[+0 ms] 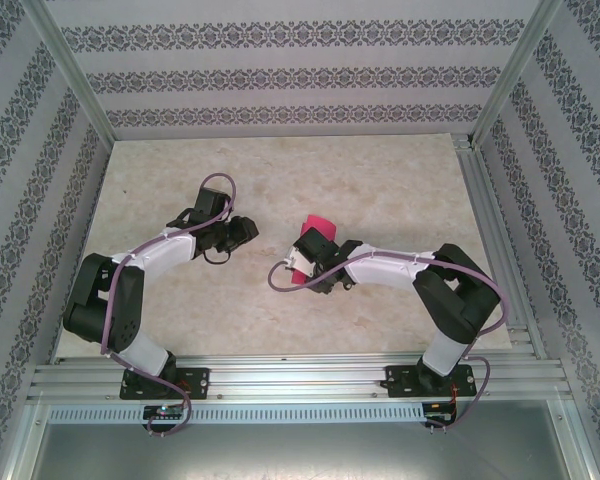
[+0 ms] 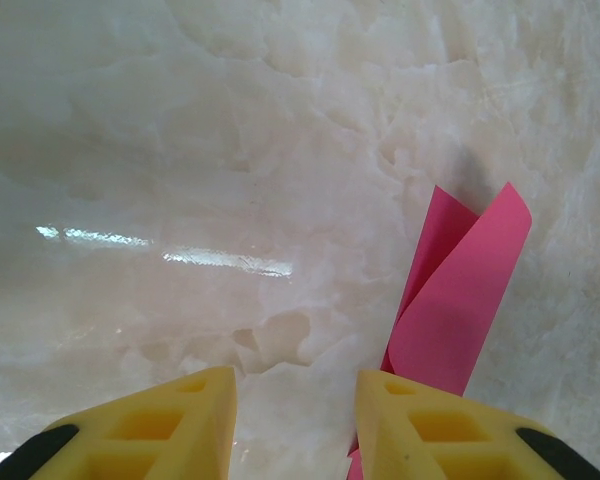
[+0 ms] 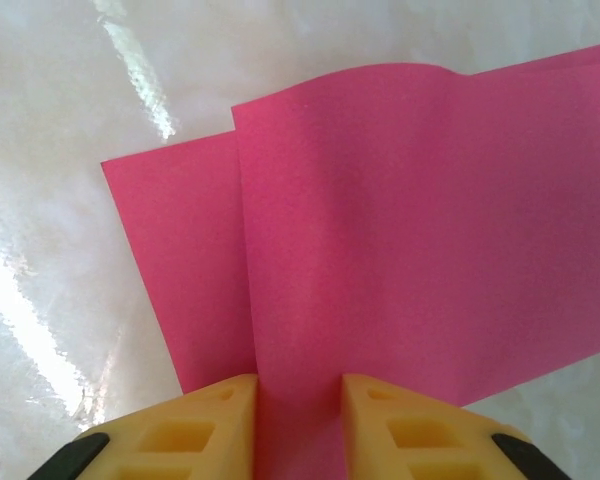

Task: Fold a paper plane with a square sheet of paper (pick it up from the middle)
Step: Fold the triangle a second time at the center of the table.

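**Plane fold: early stage, sheet doubled over, no nose or wings yet**

Left: left gripper (image 2: 296,385) has its jaws apart with nothing between them, just bare table (image 2: 180,150) showing through the gap. On the overhead it hangs mid-table, facing the other arm, near it but not touching.

Centre: the square sheet of paper (image 2: 460,300) is lying on the table just right of the left gripper. It's curled over on itself, top corners splayed. From the left wrist I can't tell whether that gripper touches the sheet or merely sits in front of it.

Right: right gripper (image 3: 298,385) is part open over the sheet, pink running straight down between its jaws. I judge it no pinch yet, since the jaws are apart and the sheet rests on the surface. The right wrist view shows two layers, the upper offset from the lower, with a strip of the lower layer peeking out at the left. The top layer bulges, so the fold looks loose to me, not pressed into a hard crease.

Progress, my read: pickup is done and the first doubling-over is roughed in at best. Left to do: flatten that crease, fold the nose corners, fold the wings. Nothing dart-shaped yet.

Writing: none I can read. The sheet is plain, the grippers are unmarked, and the patterned walls (image 1: 280,75) are ornament, not text.
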